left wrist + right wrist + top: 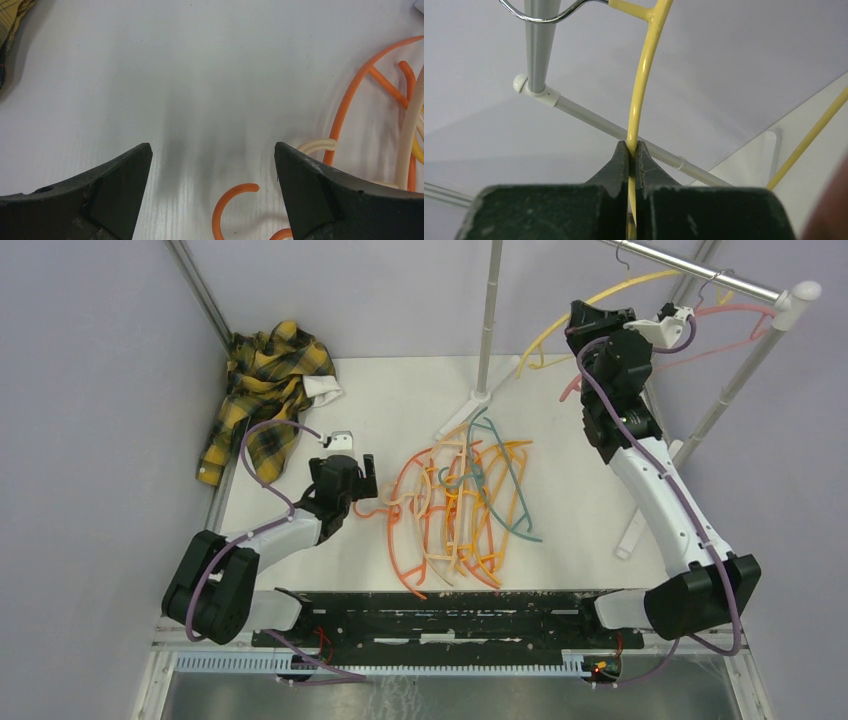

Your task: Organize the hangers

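Many thin plastic hangers (pixel 460 510), orange, peach and teal, lie heaped on the white table (pixel 400 400). They look light, bendy and slippery, so pinch a thin side bar. The right gripper (pixel 632 147) squeezes one thin yellow plastic hanger (pixel 640 90) up by the silver metal rail (pixel 538 45); only its wrist view shows that pinch. The left gripper (pixel 212 150) gapes open beside the heap.

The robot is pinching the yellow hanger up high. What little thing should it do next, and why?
Probably open the right gripper and let go: the yellow hanger it pinches seems to have its wire hook already curled round the silver rail, so it should hang alone.
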Available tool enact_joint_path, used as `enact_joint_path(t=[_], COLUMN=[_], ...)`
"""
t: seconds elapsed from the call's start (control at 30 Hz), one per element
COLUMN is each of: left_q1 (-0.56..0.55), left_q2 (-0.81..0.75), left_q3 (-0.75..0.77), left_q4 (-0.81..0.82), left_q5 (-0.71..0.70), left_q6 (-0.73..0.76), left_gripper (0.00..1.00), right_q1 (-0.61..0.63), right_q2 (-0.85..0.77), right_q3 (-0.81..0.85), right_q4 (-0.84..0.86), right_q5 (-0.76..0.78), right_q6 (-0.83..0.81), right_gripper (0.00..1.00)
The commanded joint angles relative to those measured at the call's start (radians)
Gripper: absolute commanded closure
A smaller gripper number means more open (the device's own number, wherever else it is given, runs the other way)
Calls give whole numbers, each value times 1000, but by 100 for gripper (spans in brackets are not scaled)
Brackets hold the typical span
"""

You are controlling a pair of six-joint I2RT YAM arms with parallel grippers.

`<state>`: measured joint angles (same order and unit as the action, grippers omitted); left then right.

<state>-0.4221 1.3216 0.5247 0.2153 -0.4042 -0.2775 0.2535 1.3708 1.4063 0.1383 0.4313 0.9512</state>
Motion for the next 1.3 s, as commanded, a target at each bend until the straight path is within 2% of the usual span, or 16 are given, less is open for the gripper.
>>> enact_joint_path(t=[0.0,0.07,0.13,0.2,0.27,0.57,0.7,0.93,1.03,1.1,1.13,1.2,1.27], left_q1=[1,1,0,1,1,1,1,0,0,1,2,2,2], left_q2=[13,15,19,17,15,18,22,47,50,48,46,45,45], left_q3=[27,28,27,27,24,25,27,30,32,29,29,27,27], left_q4=[39,41,42,42,42,42,44,48,49,51,53,55,57], left_q5=[16,19,18,18,19,21,23,31,29,28,27,27,28], left_q6=[-45,-46,-46,-46,-46,-48,-48,-52,-52,-53,-52,-52,-52], left_gripper=[1,1,1,1,1,1,1,1,1,1,1,1,1], right_q1=[-15,-19,-19,-19,-19,-19,-19,-19,-20,-18,-19,-18,-19], right_q2=[-86,-91,-98,-115,-134,-243,-330,-438,-461,-458,-447,-404,-336], right_q3=[-13,-8,-11,-23,-28,-58,-103,-125,-117,-111,-94,-43,20], right_q4=[7,-26,-53,-69,-92,-190,-212,-299,-304,-268,-262,-273,-290], right_q5=[48,54,59,64,64,42,37,50,-14,-89,-120,-173,-224], right_q6=[5,6,9,16,16,-46,-97,-232,-305,-362,-379,-409,-429], right_gripper=[99,93,81,63,54,25,18,18,30,47,54,61,72])
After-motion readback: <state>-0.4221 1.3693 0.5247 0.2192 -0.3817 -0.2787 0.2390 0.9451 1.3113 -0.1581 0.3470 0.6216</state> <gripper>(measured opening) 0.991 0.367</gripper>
